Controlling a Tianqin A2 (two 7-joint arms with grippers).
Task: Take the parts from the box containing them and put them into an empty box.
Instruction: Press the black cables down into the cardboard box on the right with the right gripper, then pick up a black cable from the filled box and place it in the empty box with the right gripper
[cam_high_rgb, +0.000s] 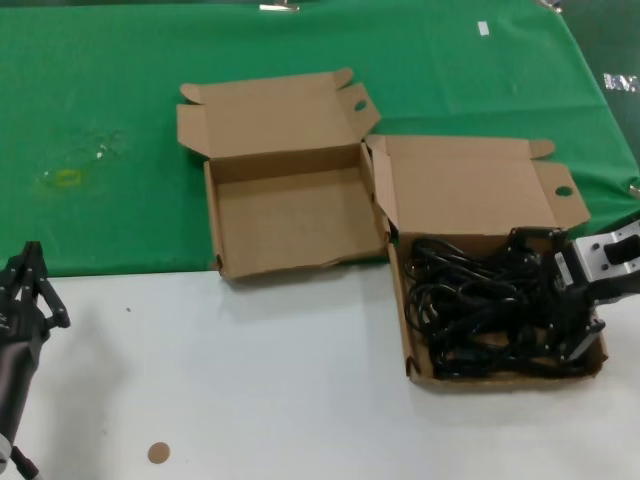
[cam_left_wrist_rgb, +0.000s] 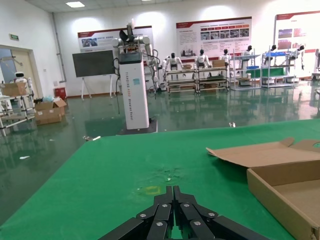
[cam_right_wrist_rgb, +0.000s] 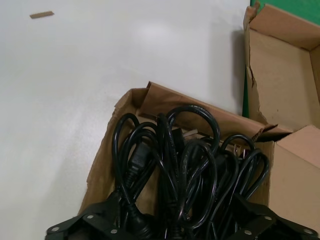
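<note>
White counter (cam_high_rgb: 250, 380), green cloth behind. Right gripper (cam_high_rgb: 572, 305) sits jaws apart over the cords (cam_high_rgb: 480, 310) in the bigger box (cam_high_rgb: 412, 330), so grabbing's next, then the empty box (cam_high_rgb: 215, 215). Left gripper (cam_high_rgb: 30, 290) idles, jaws together.

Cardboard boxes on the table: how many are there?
2. The empty box sits mid-table on the green cloth; the box of cords is beside it, where the right gripper reaches in.

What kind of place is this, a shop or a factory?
More likely a robot lab or showroom hall. Across the shiny floor stand white humanoid robots, shelving racks and wall posters. Up close, the right gripper reaches into a box of black cords on a table.
</note>
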